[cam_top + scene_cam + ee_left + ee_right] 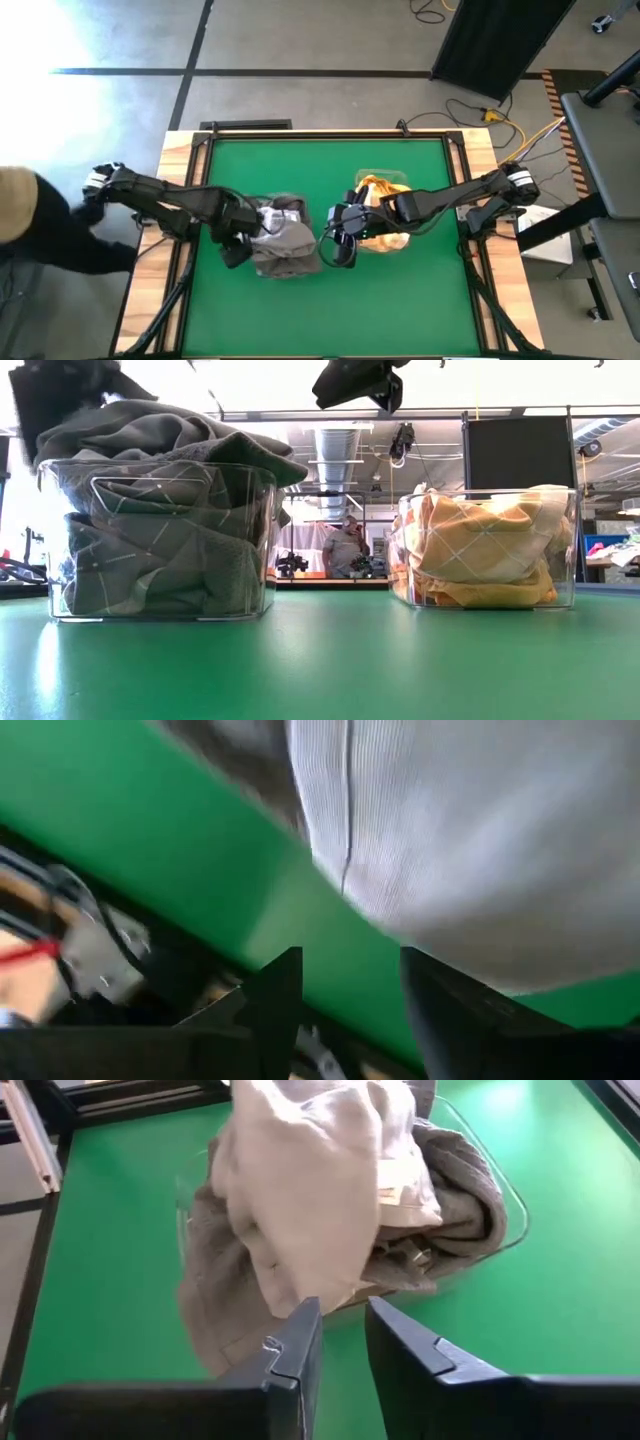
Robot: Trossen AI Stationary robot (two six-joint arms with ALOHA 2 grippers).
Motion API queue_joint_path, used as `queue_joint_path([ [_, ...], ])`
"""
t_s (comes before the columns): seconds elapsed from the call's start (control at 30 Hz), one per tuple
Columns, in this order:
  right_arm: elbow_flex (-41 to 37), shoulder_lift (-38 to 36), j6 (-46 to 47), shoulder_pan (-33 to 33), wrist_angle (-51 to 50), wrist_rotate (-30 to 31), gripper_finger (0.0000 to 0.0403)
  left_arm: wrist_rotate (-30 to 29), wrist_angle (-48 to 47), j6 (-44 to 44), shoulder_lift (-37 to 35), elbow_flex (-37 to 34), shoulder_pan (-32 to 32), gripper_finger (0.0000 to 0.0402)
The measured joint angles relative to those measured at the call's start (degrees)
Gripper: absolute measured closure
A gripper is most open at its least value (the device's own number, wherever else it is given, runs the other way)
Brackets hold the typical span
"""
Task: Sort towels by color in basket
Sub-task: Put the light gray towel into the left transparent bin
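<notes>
Low view: green table [320,670], person [345,545] behind; both claws slightly parted, holding nothing.

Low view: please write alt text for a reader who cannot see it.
Two clear bins stand apart on a green table: one heaped past its rim with grey towels, the other holding mustard-yellow towels. A dark arm part hangs above the gap between them, and a person stands far back in the room.
</notes>
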Motion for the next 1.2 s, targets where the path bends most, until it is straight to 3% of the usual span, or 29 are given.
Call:
queue_joint_path([
  [0.1,0.00,0.00,0.03,0.75,0.07,0.00,0.0333,8.19,7.53,1.19,0.09,-3.23,-0.36,0.0273],
  [0.2,0.00,0.00,0.64,1.49,0.05,-0.02,0.0334,9.79,16.19,1.61,0.06,-2.64,-1.34,0.0295],
  [0.47,0.00,0.00,2.06,2.83,0.08,0.00,0.0319,3.28,30.41,7.99,0.04,6.31,-1.44,0.0345],
  [0.63,-0.02,0.00,3.06,2.86,0.11,0.37,0.0314,-5.44,32.99,11.99,0.51,7.56,-0.09,0.0364],
  [0.77,-0.02,0.00,3.07,2.82,0.16,0.52,0.0322,-11.93,33.52,9.86,1.45,4.71,2.41,0.0373],
  [0.9,-0.04,0.00,3.11,2.81,0.17,1.56,0.0332,-12.77,33.99,3.82,2.73,-0.85,5.69,0.0382],
  [1.03,-0.05,0.00,4.67,2.80,0.16,2.53,0.0334,-9.85,33.93,-3.41,3.34,-8.80,7.83,0.0391],
  [1.2,-0.15,0.28,4.90,2.77,1.91,5.11,0.0324,-4.85,40.55,-5.55,3.22,-17.42,7.85,0.0401],
])
